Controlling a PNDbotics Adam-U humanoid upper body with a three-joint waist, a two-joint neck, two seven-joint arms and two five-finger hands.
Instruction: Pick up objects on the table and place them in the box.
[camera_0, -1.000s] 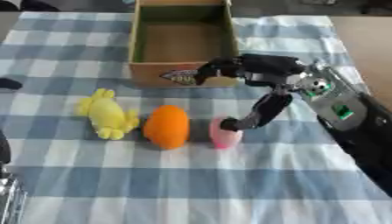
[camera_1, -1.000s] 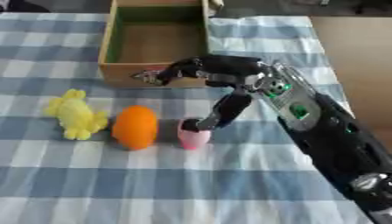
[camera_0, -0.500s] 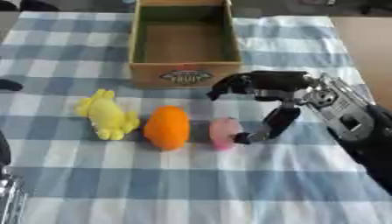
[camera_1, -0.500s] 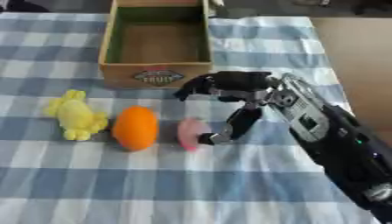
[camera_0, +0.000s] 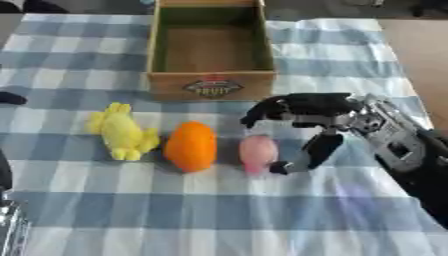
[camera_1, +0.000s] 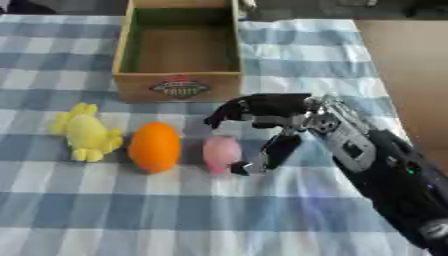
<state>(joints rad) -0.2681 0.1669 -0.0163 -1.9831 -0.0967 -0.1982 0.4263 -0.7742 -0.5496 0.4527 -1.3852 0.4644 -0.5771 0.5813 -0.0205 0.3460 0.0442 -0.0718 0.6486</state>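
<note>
Right hand (camera_0: 306, 117) reaches in from the 3 o'clock side, its fingers (camera_0: 262, 107) spread and relaxed above the table and its thumb (camera_0: 306, 155) angled down so the tip sits just beside the pink egg-shaped object (camera_0: 257, 152); whether the tip touches it cannot be told. The hand grasps nothing. At 9 o'clock of the pink object, just beside it, lies an orange (camera_0: 191, 146). Farther out at 9 o'clock lies a yellow plush toy (camera_0: 121, 131), its lower end close to the orange. All three rest in a row on the blue-and-white checked tablecloth (camera_0: 219, 215). At 12 o'clock of the row stands the open wooden box (camera_0: 212, 85), a fruit label on its near wall, nothing visible inside. Part of the left hand can be made out at the lower-left edge of the left eye view.
</note>
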